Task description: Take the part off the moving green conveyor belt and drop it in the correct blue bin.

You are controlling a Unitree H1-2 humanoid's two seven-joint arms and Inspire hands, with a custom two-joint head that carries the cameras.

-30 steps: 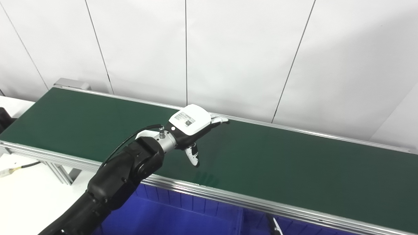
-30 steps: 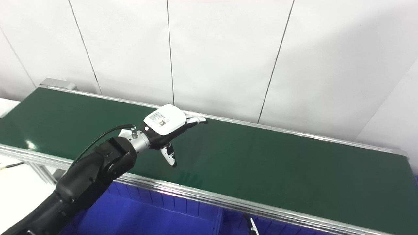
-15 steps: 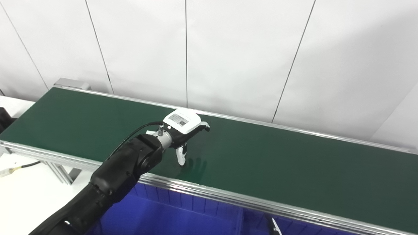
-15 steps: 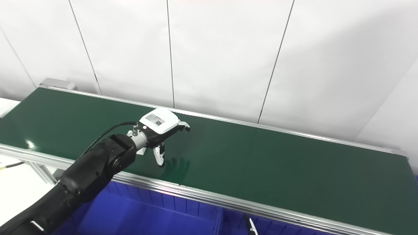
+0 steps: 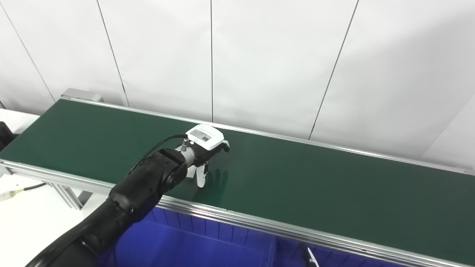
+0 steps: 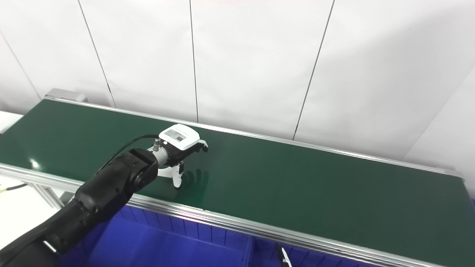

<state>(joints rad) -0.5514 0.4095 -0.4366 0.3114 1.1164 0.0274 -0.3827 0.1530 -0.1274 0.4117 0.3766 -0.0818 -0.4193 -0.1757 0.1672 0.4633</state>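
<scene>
1. Your left hand (image 5: 205, 148) sits low over the green conveyor belt (image 5: 315, 185), fingers curled down with the thumb pointing at the belt; you cannot tell whether it holds anything
2. A white part shows on the belt beside the thumb; it is partly hidden under the hand
3. Judging from this, the pick is at most under way, and the drop into the blue bin (image 5: 193, 244) below the near rail is not yet done
4. Your right hand is mostly out of view, with a fingertip showing at the bottom edge
5. White panelled walls (image 5: 259, 55) stand behind the belt; a white desk (image 5: 26, 218) lies at left
</scene>
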